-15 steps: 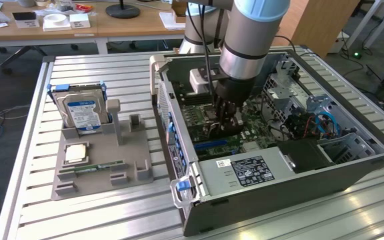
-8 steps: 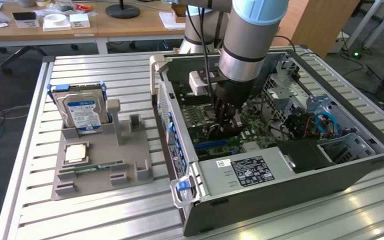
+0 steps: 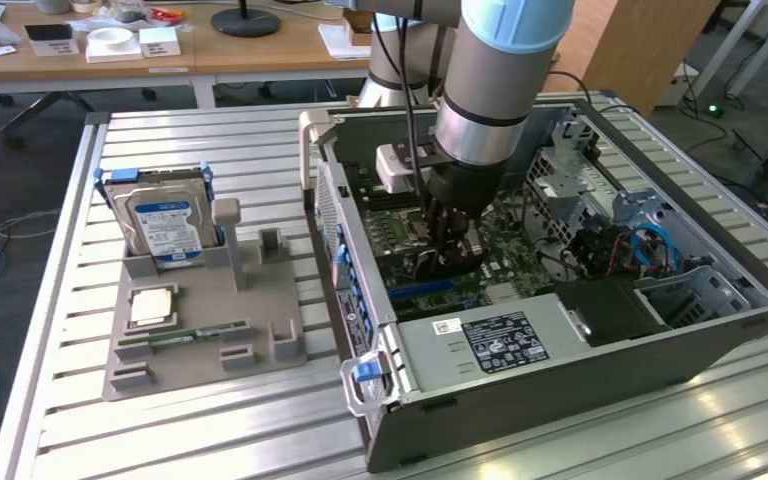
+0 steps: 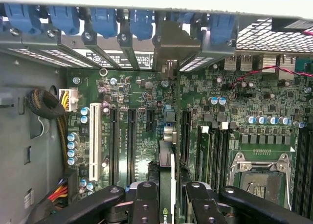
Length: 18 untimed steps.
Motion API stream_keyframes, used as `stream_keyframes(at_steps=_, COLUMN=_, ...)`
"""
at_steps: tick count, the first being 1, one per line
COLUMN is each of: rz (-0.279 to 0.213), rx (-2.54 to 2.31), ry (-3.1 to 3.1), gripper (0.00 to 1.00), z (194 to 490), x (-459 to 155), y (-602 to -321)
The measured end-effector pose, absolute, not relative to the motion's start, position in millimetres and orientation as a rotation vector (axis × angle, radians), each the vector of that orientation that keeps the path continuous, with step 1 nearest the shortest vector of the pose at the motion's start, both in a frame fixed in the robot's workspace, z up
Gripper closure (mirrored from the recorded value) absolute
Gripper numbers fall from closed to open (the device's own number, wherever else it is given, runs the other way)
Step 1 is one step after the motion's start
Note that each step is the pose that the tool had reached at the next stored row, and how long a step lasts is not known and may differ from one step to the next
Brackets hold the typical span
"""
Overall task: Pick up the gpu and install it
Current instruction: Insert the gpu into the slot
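Slatted metal table, office desks behind; inside the open computer case, the gripper is clamped on the upright gpu.

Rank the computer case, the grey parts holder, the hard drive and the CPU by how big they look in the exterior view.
Largest to smallest:
1. computer case
2. grey parts holder
3. hard drive, standing upright in the holder
4. CPU
The gaps are plain, so nearness to the camera does not change the order.

Exterior view looks down on the whole open computer case; wrist view faces its motherboard closely, seen in both
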State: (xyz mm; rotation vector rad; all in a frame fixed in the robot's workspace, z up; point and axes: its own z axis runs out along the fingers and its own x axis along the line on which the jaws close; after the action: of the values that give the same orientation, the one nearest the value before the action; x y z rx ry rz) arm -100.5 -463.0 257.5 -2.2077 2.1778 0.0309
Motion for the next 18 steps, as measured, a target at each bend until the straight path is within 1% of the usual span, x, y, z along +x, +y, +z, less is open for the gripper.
stream_keyframes(at_steps=18, rz=0.026, rx=-2.205, ry=2.184, gripper=0.74, z=253.3, x=-100.7, y=-462.7)
